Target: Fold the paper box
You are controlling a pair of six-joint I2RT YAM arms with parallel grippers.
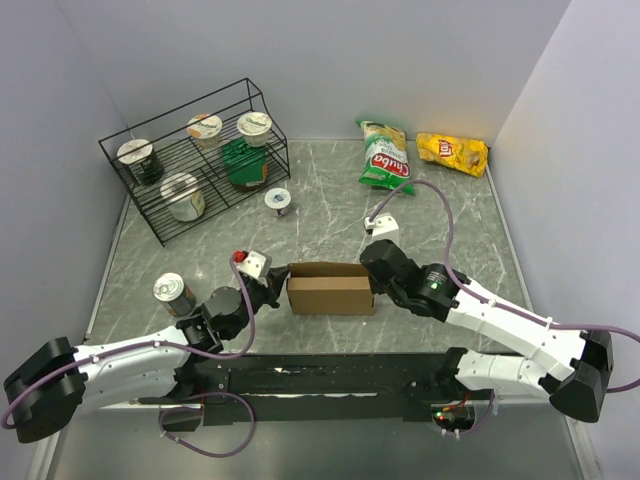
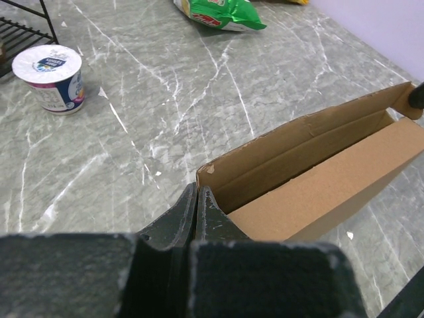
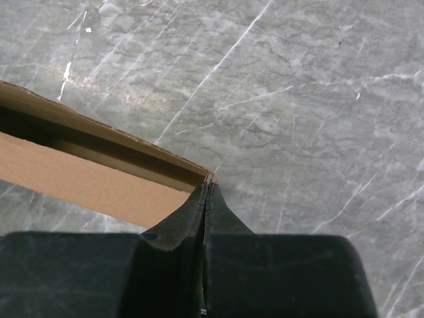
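Top external: paper box (image 1: 330, 288) of plain brown cardboard on the grey marble table (image 1: 330, 200), just ahead of the arm bases. Long side lying across, top open. Left gripper (image 1: 278, 287) at its left end, right gripper (image 1: 372, 272) at its right end, box between the two. Far left, black wire rack (image 1: 190, 165) holding lidded cups. Can (image 1: 173, 292) upright near the left arm. Far back right, green chip bag (image 1: 385, 158) and yellow chip bag (image 1: 452, 152) side by side, well apart from the box.

Left wrist: black fingers (image 2: 215, 222) pressed together, tips touching the box's near corner. Cannot tell whether any cardboard sits between them. Box interior open, back wall higher than the front, running away to the right. Yogurt cup (image 2: 50, 78) upright at upper left.

Right wrist: fingers (image 3: 185, 215) likewise pressed together, tips against the box's corner edge. Any cardboard between them not discernible. Marble beyond.
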